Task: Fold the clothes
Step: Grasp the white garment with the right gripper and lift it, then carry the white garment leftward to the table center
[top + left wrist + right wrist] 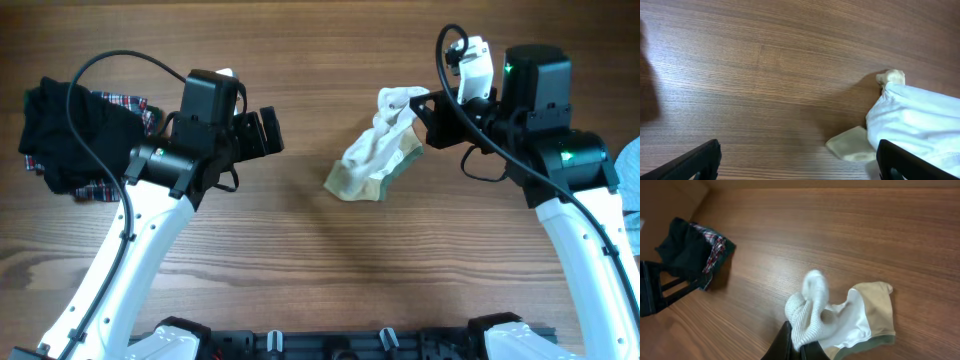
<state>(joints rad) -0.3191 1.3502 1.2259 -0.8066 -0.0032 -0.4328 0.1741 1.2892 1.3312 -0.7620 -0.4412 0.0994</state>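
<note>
No words, numbers or signs can be read in any view, not on the clothes (372,155), not on the robot arms (150,232) and not on the table (320,60).

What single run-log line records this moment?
task: fold clothes | right gripper: shut on white T-shirt, bunched | left gripper: open, empty | black and plaid pile: untouched
</note>
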